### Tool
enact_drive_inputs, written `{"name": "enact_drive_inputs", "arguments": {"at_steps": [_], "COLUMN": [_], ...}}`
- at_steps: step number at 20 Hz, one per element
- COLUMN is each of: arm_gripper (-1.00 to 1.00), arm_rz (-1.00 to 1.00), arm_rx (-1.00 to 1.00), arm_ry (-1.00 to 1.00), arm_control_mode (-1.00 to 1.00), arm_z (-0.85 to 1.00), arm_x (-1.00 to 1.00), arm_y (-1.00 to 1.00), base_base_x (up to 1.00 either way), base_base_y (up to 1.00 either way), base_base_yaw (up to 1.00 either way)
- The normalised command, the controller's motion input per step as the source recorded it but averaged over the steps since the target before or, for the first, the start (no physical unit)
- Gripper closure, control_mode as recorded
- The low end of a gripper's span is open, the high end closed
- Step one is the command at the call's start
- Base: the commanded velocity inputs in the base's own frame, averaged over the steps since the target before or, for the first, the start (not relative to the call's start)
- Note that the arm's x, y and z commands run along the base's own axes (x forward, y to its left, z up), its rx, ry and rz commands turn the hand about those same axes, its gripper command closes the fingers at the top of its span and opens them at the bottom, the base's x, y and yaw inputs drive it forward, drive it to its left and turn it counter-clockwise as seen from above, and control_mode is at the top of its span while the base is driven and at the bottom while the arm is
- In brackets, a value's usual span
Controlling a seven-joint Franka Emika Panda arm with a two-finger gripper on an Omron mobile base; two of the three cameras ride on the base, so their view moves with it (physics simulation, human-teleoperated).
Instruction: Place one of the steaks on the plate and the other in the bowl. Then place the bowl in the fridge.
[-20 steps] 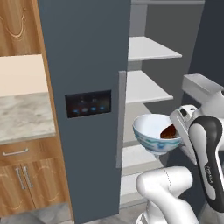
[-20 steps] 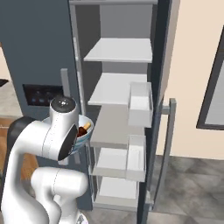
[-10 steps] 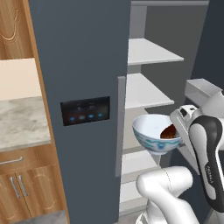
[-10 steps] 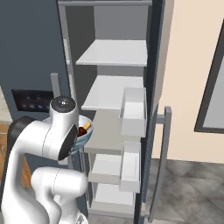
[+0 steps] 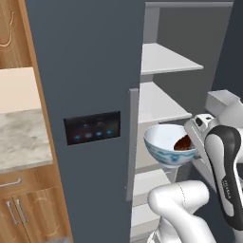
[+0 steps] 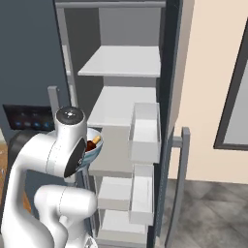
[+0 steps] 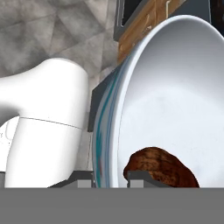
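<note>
Fingertips (image 7: 87,182) pinched the rim of the bowl (image 5: 167,148), one inside, one outside. Inside lay the dark steak (image 5: 183,142). It hung just before the fridge's (image 5: 90,71) open shelves (image 6: 121,104).

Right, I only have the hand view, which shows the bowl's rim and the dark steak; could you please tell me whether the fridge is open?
Observer: Yes, the fridge's right door stands open, showing white shelves.
Operator: Thank you. Is the bowl on a shelf yet?
Observer: No, the bowl hangs in the gripper in front of the opening, about level with the second shelf down.
Operator: And the left door?
Observer: Shut; its black panel shows small blue lights.
</note>
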Motion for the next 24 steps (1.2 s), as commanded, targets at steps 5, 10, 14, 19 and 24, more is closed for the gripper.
{"name": "enact_drive_inputs", "arguments": {"at_steps": [5,10,14,19,24], "arm_gripper": [1.0,1.0,1.0,1.0,1.0], "arm_rz": [0.0,0.0,0.0,0.0,0.0], "arm_rx": [0.0,0.0,0.0,0.0,0.0], "arm_ry": [0.0,0.0,0.0,0.0,0.0], "arm_control_mode": [1.0,1.0,1.0,1.0,1.0], "arm_z": [0.0,0.0,0.0,0.0,0.0], "arm_x": [0.0,0.0,0.0,0.0,0.0], "arm_y": [0.0,0.0,0.0,0.0,0.0], "base_base_x": [0.39,0.33,0.3,0.35,0.32], "base_base_y": [-0.27,-0.26,-0.13,-0.01,-0.02], "base_base_yaw": [-0.04,-0.04,-0.04,-0.05,-0.05]}}
